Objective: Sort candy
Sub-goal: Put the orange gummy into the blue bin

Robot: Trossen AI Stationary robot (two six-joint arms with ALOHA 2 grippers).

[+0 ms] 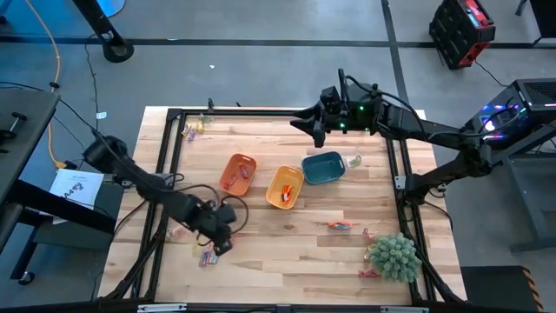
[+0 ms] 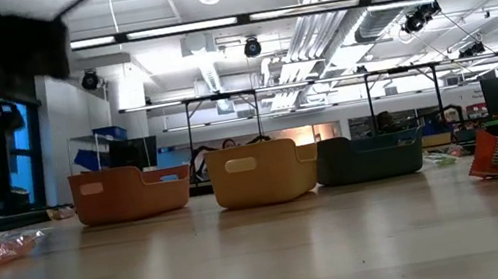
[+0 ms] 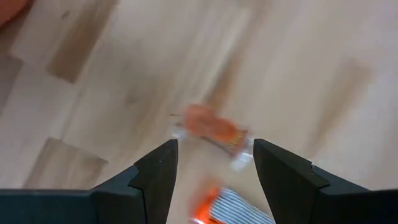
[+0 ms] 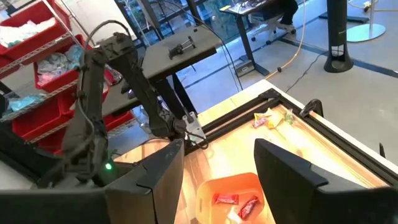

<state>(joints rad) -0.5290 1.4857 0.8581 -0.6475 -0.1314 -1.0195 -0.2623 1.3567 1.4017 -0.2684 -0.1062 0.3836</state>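
Candy lies scattered on the wooden table. An orange-wrapped piece point(image 3: 211, 127) and a striped orange one point(image 3: 231, 208) lie right below my left gripper point(image 3: 214, 146), which points down at the near left point(image 1: 219, 246), open and holding nothing. More candy lies at the far left corner point(image 1: 193, 129) and near right point(image 1: 340, 226). Red pieces point(image 4: 236, 202) lie in the orange bin point(image 1: 237, 173). My right gripper point(image 1: 311, 130) hangs high over the far edge, open and holding nothing point(image 4: 217, 149).
A yellow-orange bin point(image 1: 285, 187) and a blue bin point(image 1: 323, 168) stand beside the orange one mid-table. A green spiky plant point(image 1: 393, 256) sits at the near right corner. A black frame point(image 1: 261, 113) rims the table. Bare wood lies along the near edge.
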